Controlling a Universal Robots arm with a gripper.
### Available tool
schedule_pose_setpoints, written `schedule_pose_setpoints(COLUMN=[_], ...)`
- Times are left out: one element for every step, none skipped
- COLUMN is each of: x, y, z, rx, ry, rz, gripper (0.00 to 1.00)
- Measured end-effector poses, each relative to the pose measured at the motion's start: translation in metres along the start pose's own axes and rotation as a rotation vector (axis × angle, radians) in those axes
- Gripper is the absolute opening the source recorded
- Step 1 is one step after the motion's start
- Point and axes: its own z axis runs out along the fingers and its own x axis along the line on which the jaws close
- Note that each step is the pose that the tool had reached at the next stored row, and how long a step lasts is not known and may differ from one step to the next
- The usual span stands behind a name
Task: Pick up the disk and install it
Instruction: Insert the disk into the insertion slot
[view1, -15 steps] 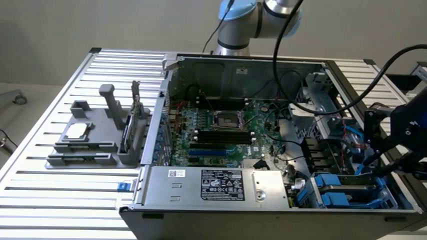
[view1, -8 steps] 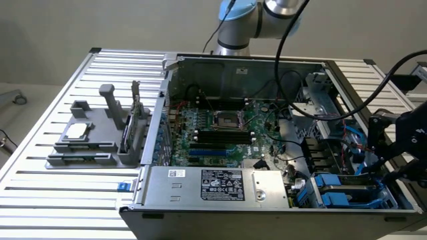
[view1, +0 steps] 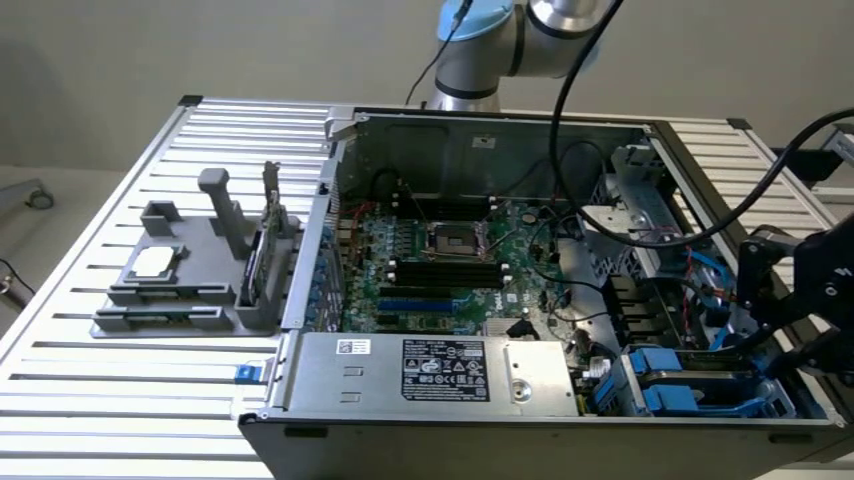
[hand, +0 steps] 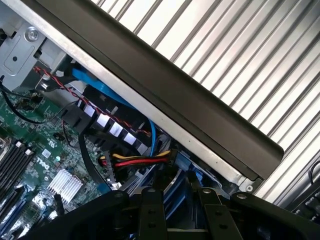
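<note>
Jaws: can't tell if gripping. Gripper (hand: 180, 207) at case's (view1: 534, 440) drive-bay corner; keep disk square, clear of cables (hand: 135, 161).

The gripper (view1: 797, 318) hangs at the exterior view's right, above the blue drive carriers (view1: 674, 378) in the open computer case (view1: 534, 450) on the slatted worktop (view1: 120, 400).

Open computer case (view1: 494, 150) — grey fixture (view1: 200, 296) beside it.

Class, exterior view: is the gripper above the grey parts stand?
No, the gripper sits over the blue drive carriers, away from the stand.
</note>
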Motion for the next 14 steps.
schedule_pose_setpoints(x=[0.0004,0.0006,0.0006,0.0006,0.0007,0.0008,0.0008,0.0009,0.001,0.0011,0.0012,0.0014,0.0016,0.0018], y=[-0.0006,-0.0007,-0.0007,-0.0006,-0.0007,-0.0007,-0.0008,-0.0009,-0.001,-0.001,-0.001,-0.0011,-0.0012,-0.0013], z=[0.0001,0.0002,0.0002,0.0004,0.0007,0.0014,0.0021,0.0027,0.0033,0.0036,0.004,0.0044,0.0048,0.0051], rx=[-0.0014,-0.0024,-0.0031,-0.0037,-0.0046,-0.0058,-0.0069,-0.008,-0.0092,-0.0104,-0.0114,-0.0123,-0.0133,-0.014], ry=[0.0012,0.0019,0.0022,0.0023,0.0026,0.0034,0.0041,0.0046,0.0053,0.0059,0.0065,0.007,0.0075,0.0076], rz=[0.005,0.009,0.013,0.018,0.024,0.03,0.036,0.043,0.049,0.055,0.06,0.066,0.072,0.077], gripper=[0.31,0.31,0.31,0.31,0.31,0.31,0.31,0.31,0.31,0.31,0.31,0.31,0.31,0.31])
